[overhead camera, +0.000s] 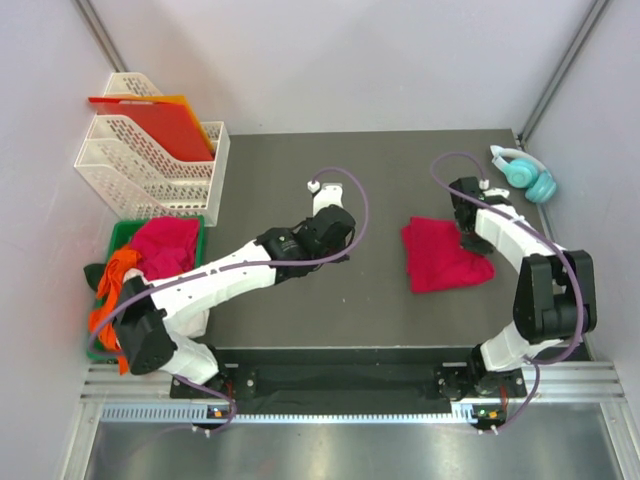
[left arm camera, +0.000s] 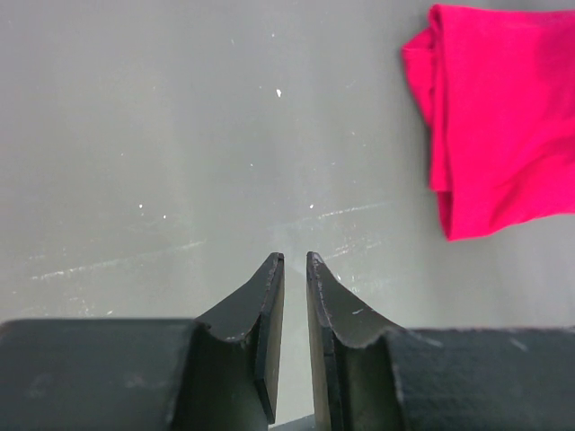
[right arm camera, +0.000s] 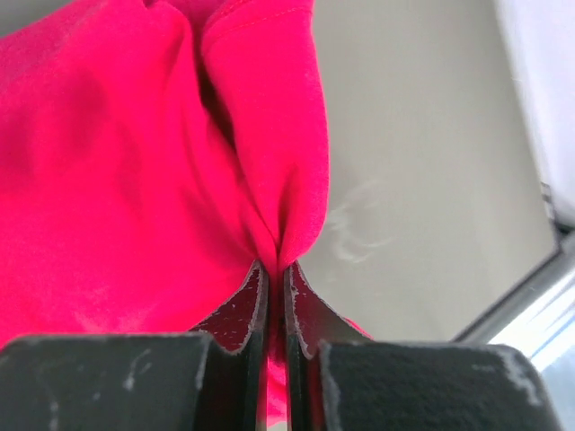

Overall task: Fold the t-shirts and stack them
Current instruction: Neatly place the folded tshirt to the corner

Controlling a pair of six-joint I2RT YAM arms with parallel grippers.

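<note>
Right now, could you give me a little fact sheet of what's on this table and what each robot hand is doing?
table: dark, flat
red t-shirt: partly folded, lying right of centre
right gripper: shut on a fold of the red t-shirt
left gripper: mid-table, jaws slightly apart, holding nothing
green bin: left edge, heaped with crimson and orange shirts
white racks: far left, holding a red-orange sheet
headphones: teal, far right corner
</note>
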